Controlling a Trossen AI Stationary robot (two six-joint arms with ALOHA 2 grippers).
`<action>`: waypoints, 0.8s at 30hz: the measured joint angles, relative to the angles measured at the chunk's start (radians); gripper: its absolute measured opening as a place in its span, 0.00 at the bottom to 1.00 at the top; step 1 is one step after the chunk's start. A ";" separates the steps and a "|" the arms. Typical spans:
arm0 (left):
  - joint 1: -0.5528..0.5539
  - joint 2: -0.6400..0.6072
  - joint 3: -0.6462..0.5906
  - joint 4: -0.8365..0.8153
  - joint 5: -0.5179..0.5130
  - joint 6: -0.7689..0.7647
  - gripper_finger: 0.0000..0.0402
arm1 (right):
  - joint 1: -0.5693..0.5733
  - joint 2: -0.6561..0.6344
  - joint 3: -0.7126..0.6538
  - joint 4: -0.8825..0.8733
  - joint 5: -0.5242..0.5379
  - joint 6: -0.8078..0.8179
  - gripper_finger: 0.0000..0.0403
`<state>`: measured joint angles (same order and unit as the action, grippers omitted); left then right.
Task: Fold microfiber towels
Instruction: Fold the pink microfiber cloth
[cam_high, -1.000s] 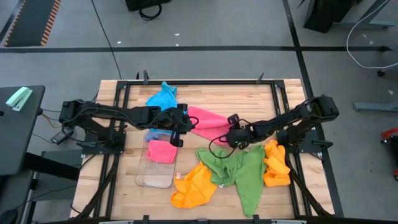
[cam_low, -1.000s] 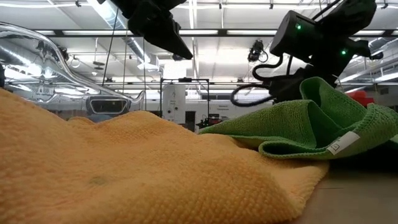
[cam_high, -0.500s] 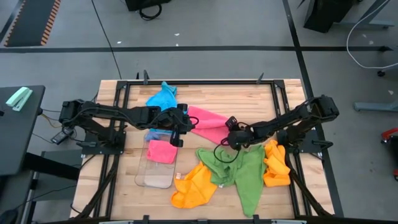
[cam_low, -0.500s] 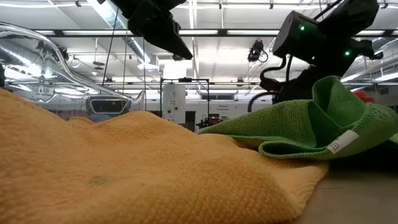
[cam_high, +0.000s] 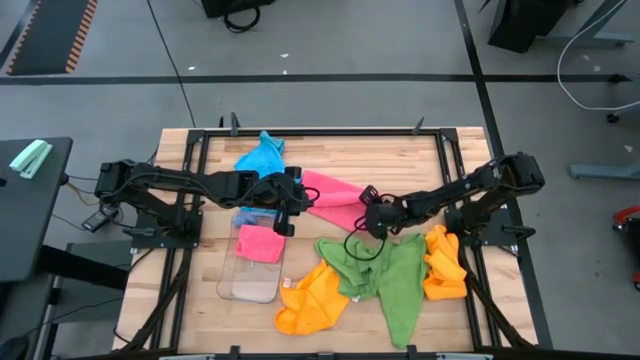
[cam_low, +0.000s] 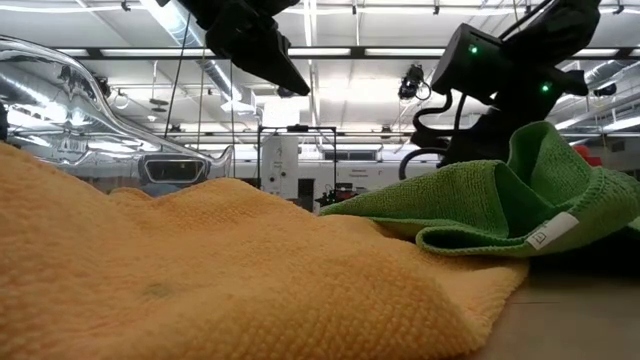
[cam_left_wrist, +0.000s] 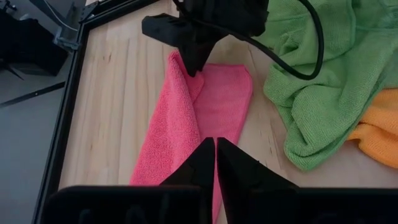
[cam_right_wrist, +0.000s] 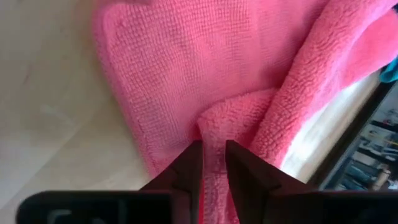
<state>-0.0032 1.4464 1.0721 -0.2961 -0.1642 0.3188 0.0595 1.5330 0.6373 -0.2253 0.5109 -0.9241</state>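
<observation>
Only the right tool works the pink towel (cam_high: 335, 196), which lies spread near the middle of the desk (cam_high: 330, 148). The left tool (cam_left_wrist: 215, 163) has its fingers pressed together and stays still, well above the cloth. The right tool (cam_right_wrist: 213, 167) pinches a raised ridge of pink fabric at one end, likely to carry that edge over for a fold. The green towel (cam_high: 390, 275) and an orange towel (cam_high: 312, 298) wait nearby.
</observation>
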 joint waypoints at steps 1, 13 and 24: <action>0.000 0.000 0.000 0.000 0.000 0.000 0.06 | -0.003 0.000 0.000 0.000 -0.010 0.000 0.17; 0.000 0.000 0.000 0.000 0.000 0.003 0.06 | -0.012 -0.027 0.000 0.046 -0.095 0.133 0.10; -0.001 0.000 0.000 0.001 0.000 -0.010 0.04 | -0.073 -0.026 0.000 0.059 -0.204 0.267 0.10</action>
<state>-0.0040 1.4460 1.0725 -0.2951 -0.1640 0.3091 -0.0134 1.5072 0.6369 -0.1667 0.3074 -0.6573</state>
